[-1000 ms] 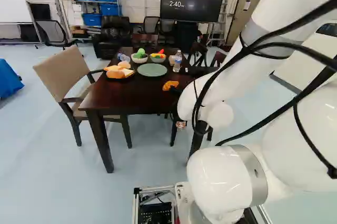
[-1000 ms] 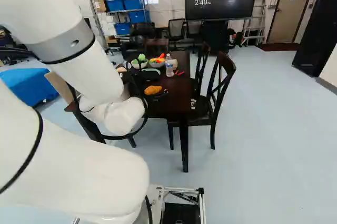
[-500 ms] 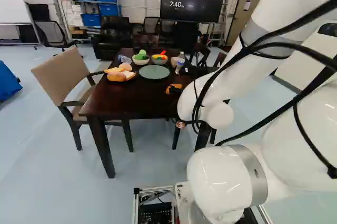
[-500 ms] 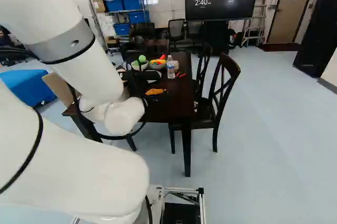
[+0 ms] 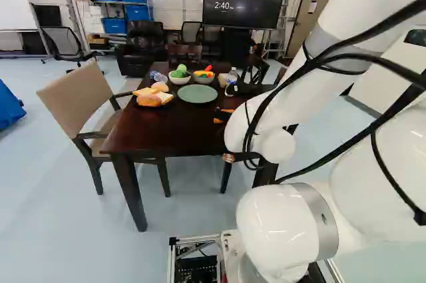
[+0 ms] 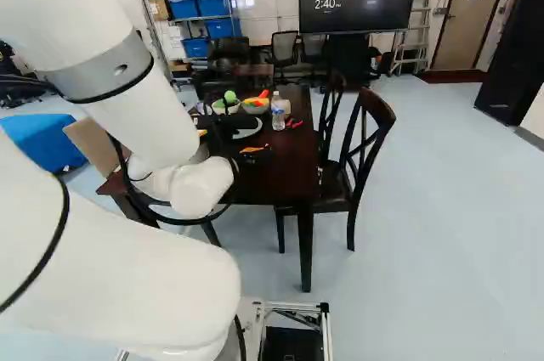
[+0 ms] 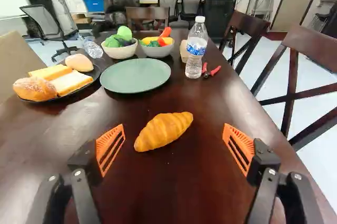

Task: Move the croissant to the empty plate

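1. Base (image 5: 197,271), moved: it has driven closer to the table (image 7: 158,195), which looms nearer in both base views. Arm (image 5: 276,226) pose looks unchanged against its lowest joint.
2. Consequence: reach gained, I judge; the next step should be an approach and a grasp.
3. Gripper (image 7: 174,126), one: spread wide, holding nothing.
4. Croissant (image 7: 164,131), one: on bare tabletop, at twelve o'clock from the gripper (slightly askew, I'd say). A crooked closing might roll it.
5. Green plate (image 7: 136,75), empty: eleven o'clock, beyond the croissant.
6. Black plate (image 7: 97,72), laden with breads: ten o'clock.
7. Two food bowls (image 7: 120,52), behind the green plate; water bottle (image 7: 196,50), towards half past twelve, red-handled tool (image 7: 211,71) just beside it.
8. Room: cross-backed wooden chair (image 7: 308,47), two o'clock; beige armchair (image 5: 74,100), table's left side; wall screen (image 5: 243,0), twelve o'clock, far off.
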Controlling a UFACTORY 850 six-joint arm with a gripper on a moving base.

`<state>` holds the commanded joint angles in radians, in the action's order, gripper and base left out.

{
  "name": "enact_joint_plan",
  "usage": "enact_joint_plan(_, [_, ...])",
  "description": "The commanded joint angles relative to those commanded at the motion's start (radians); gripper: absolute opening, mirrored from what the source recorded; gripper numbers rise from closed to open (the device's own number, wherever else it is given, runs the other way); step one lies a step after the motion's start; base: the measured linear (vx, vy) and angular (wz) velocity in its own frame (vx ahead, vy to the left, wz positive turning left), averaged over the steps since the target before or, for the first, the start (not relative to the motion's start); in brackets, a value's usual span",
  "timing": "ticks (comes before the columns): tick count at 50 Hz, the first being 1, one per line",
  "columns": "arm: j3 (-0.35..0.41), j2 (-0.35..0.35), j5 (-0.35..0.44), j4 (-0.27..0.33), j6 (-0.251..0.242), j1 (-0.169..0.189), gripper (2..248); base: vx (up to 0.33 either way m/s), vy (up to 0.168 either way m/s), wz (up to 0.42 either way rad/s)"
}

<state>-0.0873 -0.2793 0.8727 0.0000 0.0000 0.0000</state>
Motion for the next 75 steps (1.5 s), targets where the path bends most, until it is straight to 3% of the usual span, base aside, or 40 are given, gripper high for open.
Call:
enact_joint_plan(47, [-0.003,-0.002,0.000,0.000,0.000,0.000,247,0.035,0.022,-0.007])
enact_joint_plan(62, [-0.067,0.032,-0.010,0.000,0.000,0.000,247,0.000,0.000,0.000])
enact_joint_plan(75, [-0.134,0.071,-0.089,0.000,0.000,-0.004,247,0.000,0.000,0.000])
